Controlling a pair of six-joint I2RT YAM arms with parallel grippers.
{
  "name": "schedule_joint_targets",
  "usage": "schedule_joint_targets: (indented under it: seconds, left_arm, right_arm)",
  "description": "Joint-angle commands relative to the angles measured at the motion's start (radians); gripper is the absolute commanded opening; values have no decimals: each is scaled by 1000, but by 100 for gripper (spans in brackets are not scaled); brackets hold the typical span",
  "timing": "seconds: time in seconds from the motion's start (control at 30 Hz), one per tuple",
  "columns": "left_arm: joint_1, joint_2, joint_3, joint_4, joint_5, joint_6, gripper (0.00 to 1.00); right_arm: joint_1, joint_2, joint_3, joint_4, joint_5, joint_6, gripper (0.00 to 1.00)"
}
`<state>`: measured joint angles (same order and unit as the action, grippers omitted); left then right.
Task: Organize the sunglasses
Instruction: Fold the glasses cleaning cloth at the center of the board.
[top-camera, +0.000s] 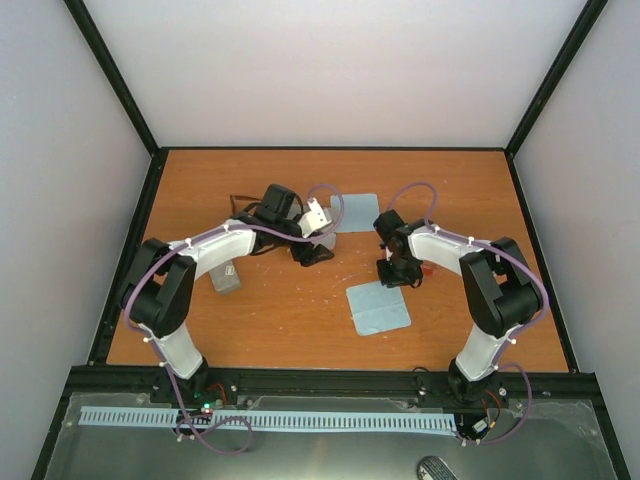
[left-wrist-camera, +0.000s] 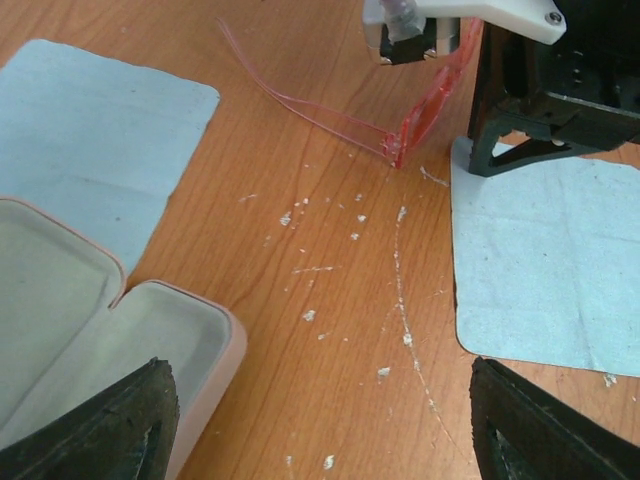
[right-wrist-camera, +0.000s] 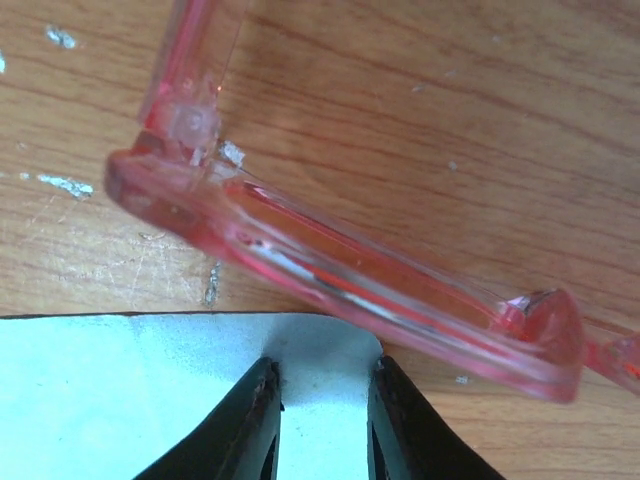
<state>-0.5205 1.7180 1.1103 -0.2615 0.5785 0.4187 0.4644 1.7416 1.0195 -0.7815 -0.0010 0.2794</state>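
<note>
Grey-white walls (top-camera: 330, 70): plain panels on three sides, rising from the table edges.
Orange-brown wood table (top-camera: 470, 200): glossy grain; bare wood along the far strip and in the far right corner, well apart from both arms.
Black frame (top-camera: 330, 150): rail round the table edge, posts rising at the far corners.
Left arm (top-camera: 215, 245): reaching from the near left toward mid-table.
Right arm (top-camera: 470, 255): bent inward from the near right.
Near blue cloth (top-camera: 378, 307): flat on the wood at centre, well inside the near rail.
Far blue cloth (top-camera: 355, 212): flat, beyond both grippers.
Pink case (left-wrist-camera: 190, 330): open, pale lining up, below the left wrist, beside the far cloth.
Pale grey case (top-camera: 226, 278): on the wood, partly under the left arm.
Red-orange sunglasses (left-wrist-camera: 425, 110): on bare wood, frame front just beside the near cloth's corner, one thin temple stretched out toward the far cloth.
Dark brown sunglasses (top-camera: 243, 203): thin wire showing beyond the left wrist, mostly hidden.
Left gripper (left-wrist-camera: 320, 425): fingers wide apart, holding nothing, over bare wood between case and near cloth.
Right gripper (right-wrist-camera: 322, 420): fingers close together at the near cloth's corner, cloth showing in the narrow gap; clamped or not, cannot tell.
White flecks (left-wrist-camera: 400, 260): scattered on the wood between the cloths.
</note>
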Motion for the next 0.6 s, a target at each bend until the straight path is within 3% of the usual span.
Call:
schedule_joint_targets:
  seconds: [0.0,0.2,0.4,0.57]
  left_arm:
    - [-46,18,42,-28,-41,-18,79]
    - [-93,44,50,-31,-74,-21,79]
    - [-134,124,121,-59,-116,-18,79]
    - [-179,203,171,-71,-168,-10,71]
  right_arm:
    - [-6,46,-31,11,-45,-7,21]
    - [-7,51,-62,23,-71,-14,3]
    - [-6,7,-73,33,-78,33,3]
    - [-6,5,-63,28,-68,39,3]
